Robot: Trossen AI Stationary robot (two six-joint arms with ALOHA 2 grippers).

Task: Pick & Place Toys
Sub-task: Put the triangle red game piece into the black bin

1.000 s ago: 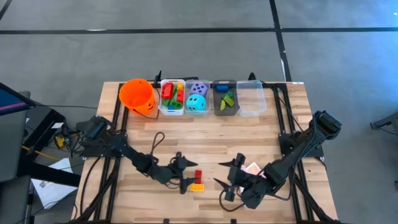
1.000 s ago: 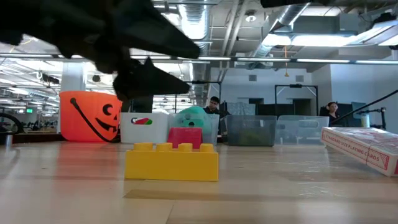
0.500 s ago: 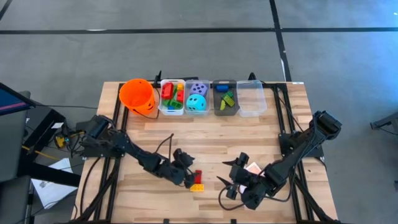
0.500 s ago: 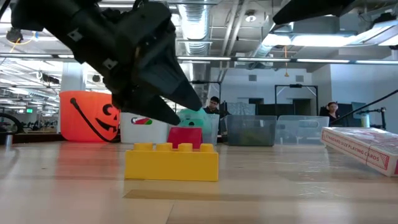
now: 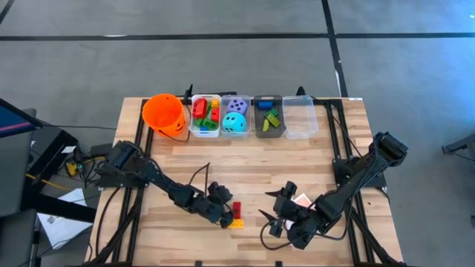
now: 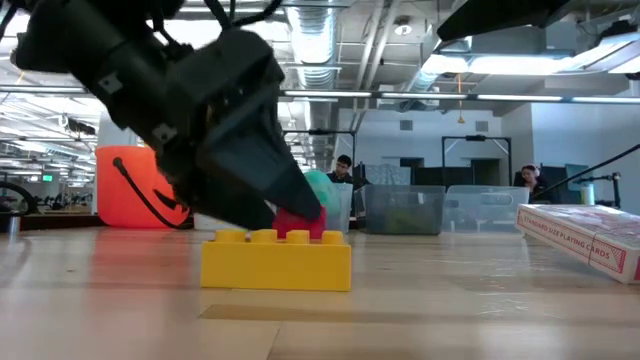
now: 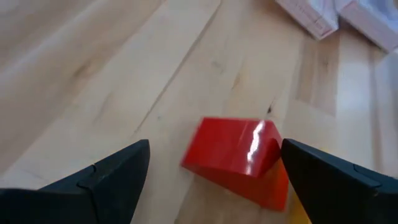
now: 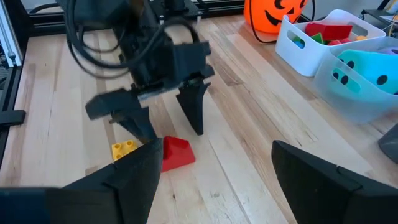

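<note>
A red sloped brick (image 5: 237, 208) lies on the wooden table near the front middle, with a yellow brick (image 5: 236, 222) just in front of it. My left gripper (image 5: 225, 212) is low over the table and open, one finger on each side of the red brick (image 7: 239, 158). The right wrist view shows this too: the left gripper (image 8: 166, 127), the red brick (image 8: 176, 153) and the yellow brick (image 8: 122, 148). My right gripper (image 5: 273, 216) is open and empty, right of the bricks. A red-and-white box of playing cards (image 5: 301, 201) lies beside it.
Along the far edge stand an orange bucket (image 5: 164, 113), a white bin of bricks (image 5: 205, 115), a clear bin with a purple and a teal die (image 5: 235, 116), a dark bin of bricks (image 5: 269, 116) and an empty clear bin (image 5: 300, 117). People stand in the room behind.
My left gripper has turned, moved a little toward the table's right edge and come down toward the red brick, so its open fingers now stand on either side of it. The bricks have stayed where they were.
</note>
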